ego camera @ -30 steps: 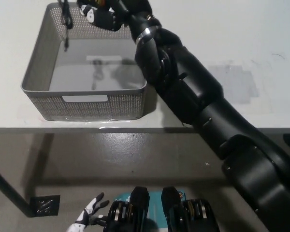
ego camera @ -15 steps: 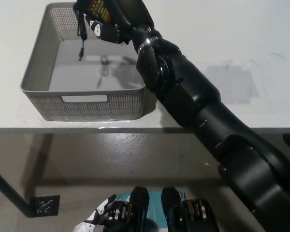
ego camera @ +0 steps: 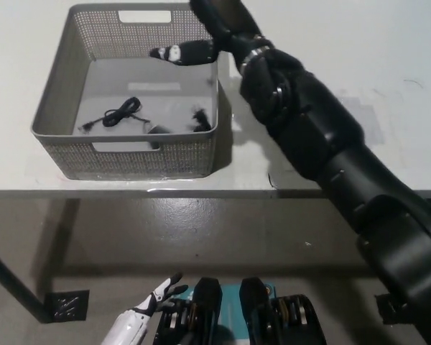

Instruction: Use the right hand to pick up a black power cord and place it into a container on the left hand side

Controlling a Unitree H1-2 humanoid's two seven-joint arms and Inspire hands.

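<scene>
1. A white counter [ego camera: 330,57] carries a grey mesh basket [ego camera: 129,154].
2. The black power cord [ego camera: 115,115] lies coiled inside the basket.
3. The right hand [ego camera: 190,52] hovers over the basket's right side, released and empty.
4. The left hand [ego camera: 161,293] hangs low below the basket, fingers spread.

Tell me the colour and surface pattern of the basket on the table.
Grey, with finely perforated mesh walls and a plain smooth floor; seen in the head view.

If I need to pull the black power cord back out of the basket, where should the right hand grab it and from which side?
Grip the black power cord at its bunched loops in the middle, coming straight down from above. It lies flat on the floor of the grey mesh basket, whose walls block any sideways approach; the thin tail toward the left wall offers less to pinch. The right hand is above the basket's right side.
</scene>
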